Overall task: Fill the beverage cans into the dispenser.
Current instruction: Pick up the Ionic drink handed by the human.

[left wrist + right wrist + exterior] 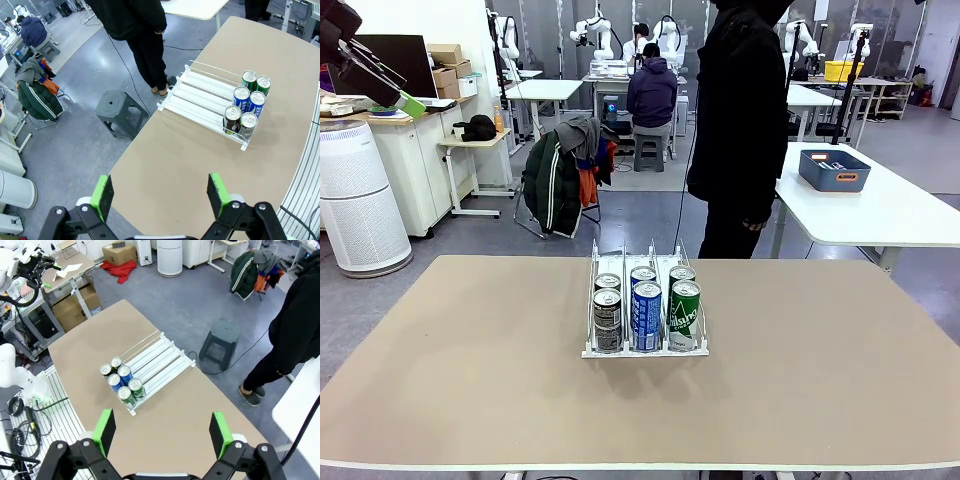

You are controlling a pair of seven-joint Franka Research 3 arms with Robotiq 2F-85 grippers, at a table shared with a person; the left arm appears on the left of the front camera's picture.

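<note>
At mid-table you have the clear three-lane wire-divided can rack [625, 352], with six slim metal drink cans [646, 315] at its near lip: dark, blue and green, seemingly two per lane. Your black, green-padded left claw [160, 193] and right claw [162, 430] hang high above, jaws wide apart, empty.

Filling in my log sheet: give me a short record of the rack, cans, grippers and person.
rack: middle of table, three lanes
dark cans: two, robot's-left lane, robot-side end
blue cans: two, middle lane
green cans: two, right lane
left gripper: open, empty, above table
right gripper: open, empty, above table
person: standing at far side
</note>
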